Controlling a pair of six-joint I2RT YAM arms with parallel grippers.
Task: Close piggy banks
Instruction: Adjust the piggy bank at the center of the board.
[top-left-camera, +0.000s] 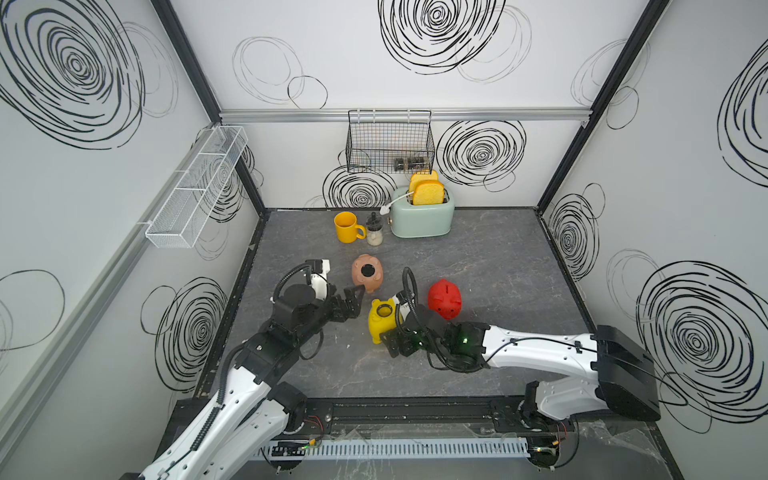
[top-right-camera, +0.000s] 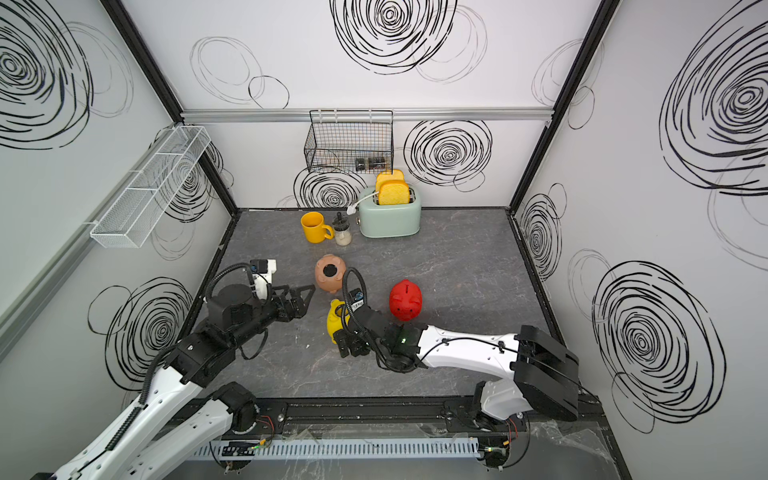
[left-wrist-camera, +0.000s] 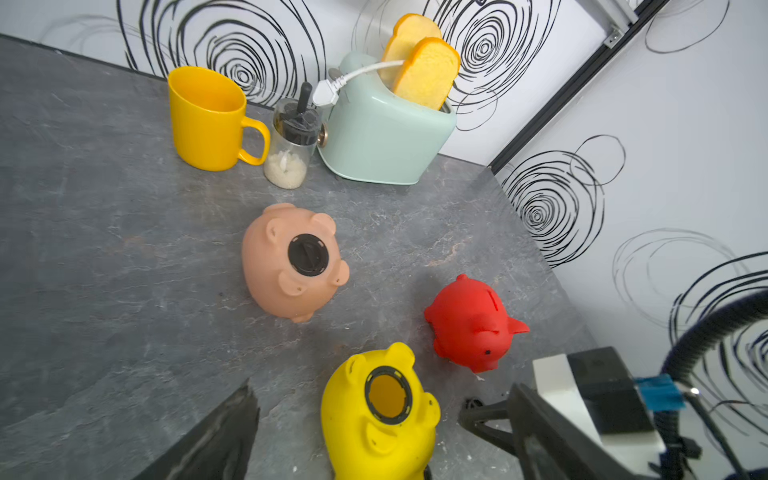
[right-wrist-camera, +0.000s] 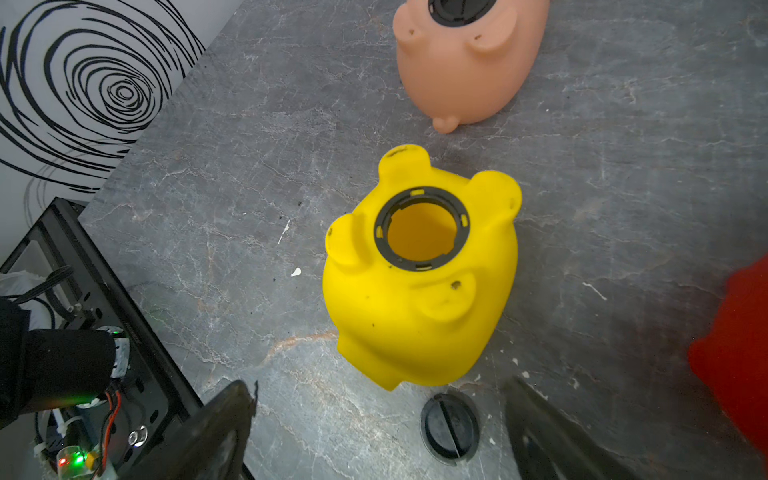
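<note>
A: So, the grippers?
B: Right gripper (right-wrist-camera: 380, 411) has its jaws apart, with a black plug (right-wrist-camera: 451, 428) on the table (right-wrist-camera: 208, 208) between them. Left gripper (top-right-camera: 306, 298) gapes too.
A: Pigs?
B: Yellow pig (right-wrist-camera: 415, 316) is just beyond the plug, belly up, hole uncovered. Red pig (left-wrist-camera: 469, 324) is beside it, slot up. Pink pig (left-wrist-camera: 282, 266) is farther, belly up, plugged.

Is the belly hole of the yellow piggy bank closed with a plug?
No, the yellow piggy bank has an open hole; a black plug lies beside it.
</note>
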